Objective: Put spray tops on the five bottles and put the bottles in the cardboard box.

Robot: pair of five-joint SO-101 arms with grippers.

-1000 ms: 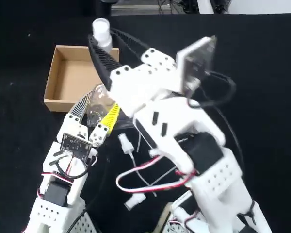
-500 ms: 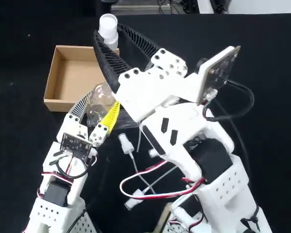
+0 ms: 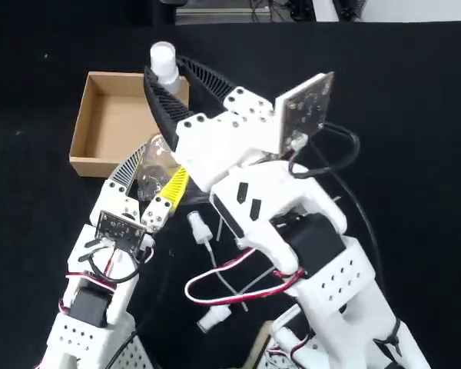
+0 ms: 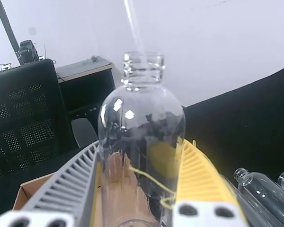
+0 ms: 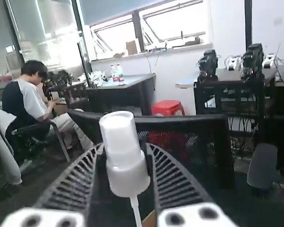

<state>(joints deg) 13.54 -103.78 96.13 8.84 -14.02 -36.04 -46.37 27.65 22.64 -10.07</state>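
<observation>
**A:** How is the clear bottle (image 4: 141,125) being held?

**B:** It is being clamped around its belly by the left gripper (image 4: 141,144), neck up. It is probably light, thin and slippery, so a gentle squeeze is being advised.

**A:** And the spray top (image 5: 117,127)?

**B:** It is being pinched at the collar by the right gripper (image 5: 124,147), with its flimsy tube dangling above the bottle's neck.

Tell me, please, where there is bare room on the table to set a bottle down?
Bare table lies right of the right arm, and left of the box; the box floor is bare too. It is crowded between the arms, where loose spray tops lie, and by the box's near corner, where the left gripper holds a bottle.
</observation>
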